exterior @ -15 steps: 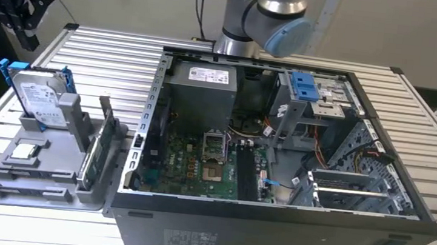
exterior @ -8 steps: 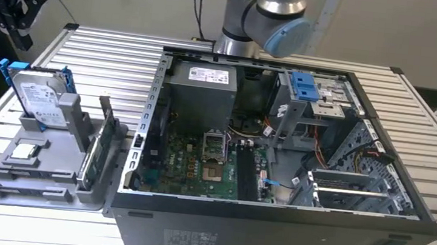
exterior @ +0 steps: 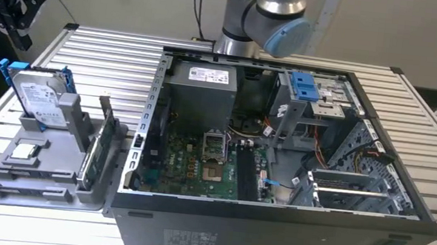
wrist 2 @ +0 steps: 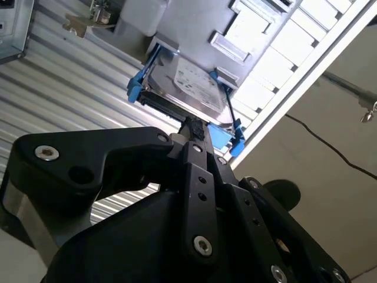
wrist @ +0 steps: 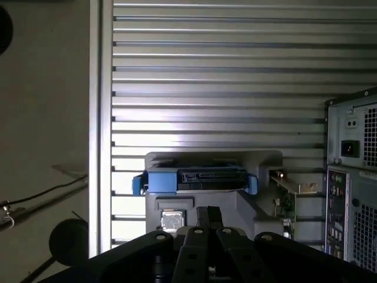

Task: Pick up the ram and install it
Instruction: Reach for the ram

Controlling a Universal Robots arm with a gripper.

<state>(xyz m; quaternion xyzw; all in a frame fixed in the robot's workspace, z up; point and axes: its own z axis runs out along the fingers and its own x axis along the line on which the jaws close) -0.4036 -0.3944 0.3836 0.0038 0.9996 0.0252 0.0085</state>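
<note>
A green board with a metal bracket is standing on edge in a slot of the grey fixture (exterior: 0,188), between the hard drive (exterior: 40,99) in its blue frame and the open computer case (exterior: 271,238). Nothing is gripping or touching it. Fixture and case are sitting side by side on the slatted metal table (exterior: 113,44). A small processor chip (exterior: 23,151) is lying flat on the fixture, below the hard drive. In the exterior view the arm (exterior: 266,18) is rising behind the far wall of the case. In the first wrist view the gripper (wrist: 209,217) is hanging above the table, facing the hard-drive end of the fixture, apart from it. In both wrist views the black fingers are sitting pressed together, carrying nothing. Inside the case the motherboard (exterior: 197,169) is lying exposed.
</note>
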